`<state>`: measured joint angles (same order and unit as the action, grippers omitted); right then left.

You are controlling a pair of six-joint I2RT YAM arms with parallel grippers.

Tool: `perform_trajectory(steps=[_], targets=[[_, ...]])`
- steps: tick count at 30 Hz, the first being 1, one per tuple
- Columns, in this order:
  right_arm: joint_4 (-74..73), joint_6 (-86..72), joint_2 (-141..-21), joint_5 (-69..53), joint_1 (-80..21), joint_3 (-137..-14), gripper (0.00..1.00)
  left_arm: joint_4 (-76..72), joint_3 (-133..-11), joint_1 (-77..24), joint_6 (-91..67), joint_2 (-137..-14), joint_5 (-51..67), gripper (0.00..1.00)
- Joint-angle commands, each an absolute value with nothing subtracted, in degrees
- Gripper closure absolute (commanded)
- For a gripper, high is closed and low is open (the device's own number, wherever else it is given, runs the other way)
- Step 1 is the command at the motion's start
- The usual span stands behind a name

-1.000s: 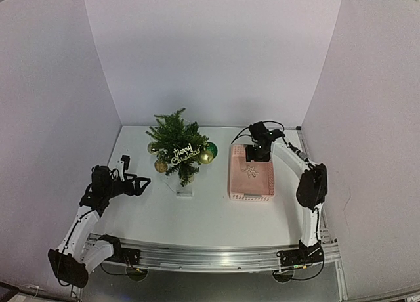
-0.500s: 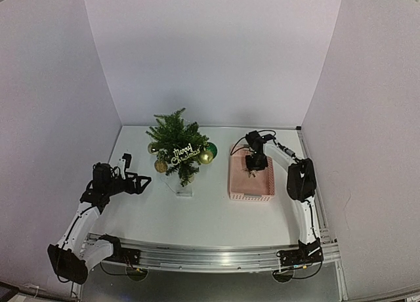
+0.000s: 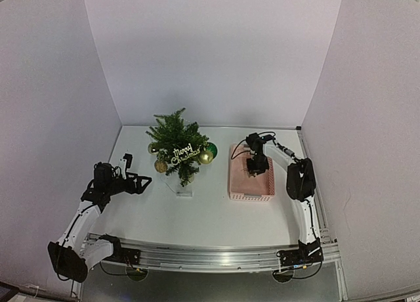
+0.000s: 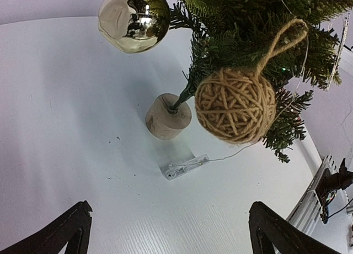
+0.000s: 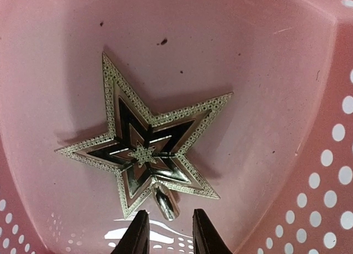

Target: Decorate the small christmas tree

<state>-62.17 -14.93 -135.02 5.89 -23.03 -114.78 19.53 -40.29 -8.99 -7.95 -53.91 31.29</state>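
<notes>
Over the pink basket [image 3: 251, 192], the right pincer [image 5: 170, 215] hangs slightly apart above a star [image 5: 146, 154]; the left pincer [image 4: 169, 207] gapes wide.

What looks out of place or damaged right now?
Nothing looks damaged or spilled. One loose item: a small clear box lies on the table beside the wooden base of the small christmas tree, on a thin wire. Dark specks dot the pink basket floor near the star.

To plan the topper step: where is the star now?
The star lies flat on the floor of the pink basket, right of the small christmas tree in the top view, with the right gripper just above it.
</notes>
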Motion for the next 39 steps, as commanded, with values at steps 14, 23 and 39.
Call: perform_trajectory(steps=[14,23,39], targets=[[-63.6,-13.8,-138.8,4.0,-23.1,-118.2,1.00,18.6,-42.7,-8.8,-6.2,-53.7,30.2,0.01],[-63.4,-15.7,-131.5,6.0,-23.1,-118.9,1.00,17.9,-43.0,-8.8,-6.4,-52.1,30.5,0.01],[-44.1,-19.7,-97.8,27.9,-42.9,-118.1,1.00,18.7,-54.0,-8.7,-11.4,-45.6,37.2,0.02]])
